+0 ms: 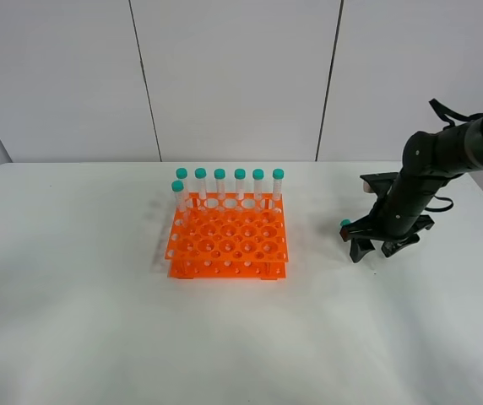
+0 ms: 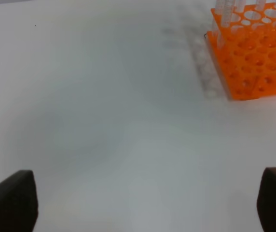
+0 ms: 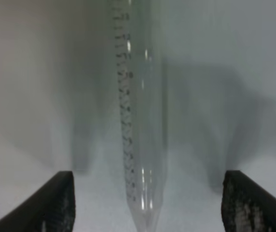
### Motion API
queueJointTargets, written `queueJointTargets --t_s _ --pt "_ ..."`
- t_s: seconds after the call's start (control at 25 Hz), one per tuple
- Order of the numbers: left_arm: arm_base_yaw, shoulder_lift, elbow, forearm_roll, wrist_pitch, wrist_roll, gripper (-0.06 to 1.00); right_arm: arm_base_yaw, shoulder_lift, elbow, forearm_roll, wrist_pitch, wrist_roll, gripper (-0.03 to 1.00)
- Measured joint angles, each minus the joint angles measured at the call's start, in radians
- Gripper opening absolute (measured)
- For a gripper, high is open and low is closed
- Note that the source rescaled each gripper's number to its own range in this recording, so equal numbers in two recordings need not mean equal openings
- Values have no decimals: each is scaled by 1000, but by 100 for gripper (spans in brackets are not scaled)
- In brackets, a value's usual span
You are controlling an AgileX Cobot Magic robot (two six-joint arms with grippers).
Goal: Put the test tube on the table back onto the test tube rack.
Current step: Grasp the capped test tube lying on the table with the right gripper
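Your right end effector [image 1: 373, 250] hangs low over the white bench [image 1: 73, 295], at 3 o'clock from the orange test tube rack [image 1: 227, 238]. Its fingers are spread wide, clear of the test tube [image 3: 140, 121] lying between them. Seven teal-capped tubes [image 1: 239, 181] stand at the rack's 12 o'clock side. Your left end effector [image 2: 147, 198] is likewise spread above the bench, the rack near.
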Motion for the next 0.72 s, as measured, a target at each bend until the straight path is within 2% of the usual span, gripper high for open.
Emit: queueJointTargets --t_s 0.72 --pt "0 0 0 0 0 0 100 0 23 -6 -3 -6 6 76"
